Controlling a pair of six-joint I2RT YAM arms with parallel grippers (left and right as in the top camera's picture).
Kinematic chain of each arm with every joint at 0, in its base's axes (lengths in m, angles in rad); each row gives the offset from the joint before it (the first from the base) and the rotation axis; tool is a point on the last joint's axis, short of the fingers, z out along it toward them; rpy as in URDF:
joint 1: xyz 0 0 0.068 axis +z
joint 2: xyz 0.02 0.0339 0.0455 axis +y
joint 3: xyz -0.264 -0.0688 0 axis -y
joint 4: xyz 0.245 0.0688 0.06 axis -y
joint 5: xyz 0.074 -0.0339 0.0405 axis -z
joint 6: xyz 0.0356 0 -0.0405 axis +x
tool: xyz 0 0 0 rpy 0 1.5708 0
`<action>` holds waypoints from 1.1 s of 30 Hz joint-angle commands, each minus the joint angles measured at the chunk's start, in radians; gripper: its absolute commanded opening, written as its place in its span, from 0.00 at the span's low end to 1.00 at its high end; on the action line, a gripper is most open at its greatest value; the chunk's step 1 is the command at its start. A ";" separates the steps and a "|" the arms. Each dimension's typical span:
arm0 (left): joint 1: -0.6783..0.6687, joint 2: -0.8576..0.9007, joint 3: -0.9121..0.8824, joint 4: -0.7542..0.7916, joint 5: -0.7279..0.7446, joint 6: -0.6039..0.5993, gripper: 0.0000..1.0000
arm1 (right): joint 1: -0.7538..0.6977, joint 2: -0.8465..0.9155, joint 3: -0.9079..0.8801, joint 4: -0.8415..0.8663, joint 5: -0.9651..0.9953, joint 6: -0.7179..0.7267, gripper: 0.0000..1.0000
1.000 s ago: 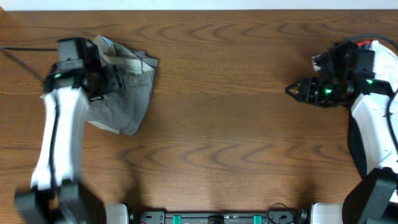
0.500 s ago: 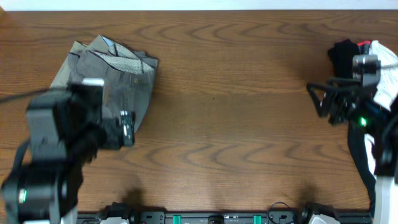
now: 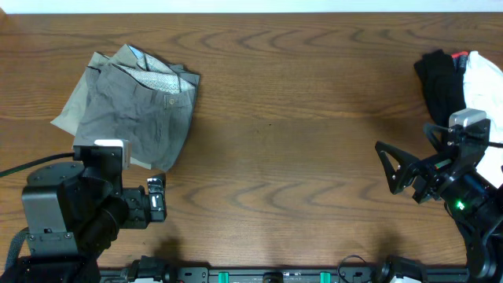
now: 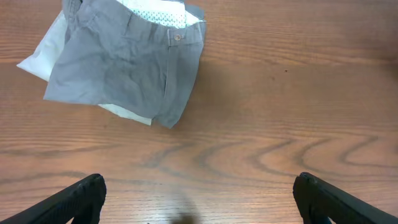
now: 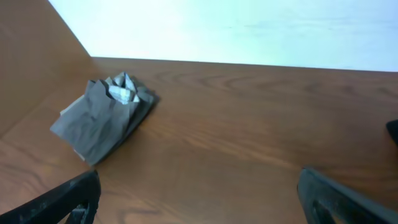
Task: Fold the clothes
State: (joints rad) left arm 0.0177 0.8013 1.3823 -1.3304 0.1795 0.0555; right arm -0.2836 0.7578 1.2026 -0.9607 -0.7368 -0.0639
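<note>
The clothes are a folded bundle at the table's far left. Grey shorts lie on top, with the buttoned waistband and pale dotted lining showing at the far side. A paler cloth peeks out beneath along the left. The shorts show at the top left of the left wrist view, and small at the left as a grey bundle in the right wrist view. My left gripper is open and empty near the front left, apart from the shorts. My right gripper is open and empty at the front right.
A black garment and a white one lie piled at the table's right edge, just beyond my right arm. Bare wooden tabletop stretches between the two arms. A white wall borders the far edge.
My left arm has drawn back from over the shorts to the near left, leaving them lying folded, and its jaws have opened. The right arm has pulled back toward the near edge, opening wide.
</note>
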 commanded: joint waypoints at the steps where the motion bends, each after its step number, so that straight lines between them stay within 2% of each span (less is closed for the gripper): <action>1: -0.002 0.002 -0.002 0.008 -0.008 -0.008 0.98 | 0.017 0.005 0.011 -0.002 -0.003 -0.013 0.99; 7: -0.002 0.003 -0.002 0.029 -0.008 -0.008 0.98 | 0.116 0.048 0.011 -0.001 0.002 -0.013 0.99; 15: -0.002 0.003 -0.002 0.029 -0.008 -0.008 0.98 | 0.390 0.024 0.007 -0.002 0.007 -0.013 0.99; 18: -0.002 0.003 -0.002 0.029 -0.008 -0.008 0.98 | 0.389 -0.023 0.005 -0.014 0.021 -0.018 0.99; 20: -0.002 0.003 -0.002 0.029 -0.008 -0.008 0.98 | 0.381 -0.066 -0.001 -0.048 0.097 -0.023 0.99; 24: -0.002 0.003 -0.002 0.029 -0.008 -0.008 0.98 | 0.352 -0.172 -0.046 -0.012 0.271 -0.032 0.99; 29: -0.002 0.003 -0.002 0.029 -0.008 -0.008 0.98 | 0.307 -0.312 -0.225 0.143 0.415 -0.095 0.99; 33: -0.002 0.003 -0.002 0.029 -0.008 -0.008 0.98 | 0.299 -0.423 -0.386 0.180 0.420 -0.095 0.99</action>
State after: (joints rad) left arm 0.0177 0.8024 1.3804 -1.3010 0.1791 0.0551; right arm 0.0273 0.3904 0.9051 -0.7879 -0.3820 -0.1295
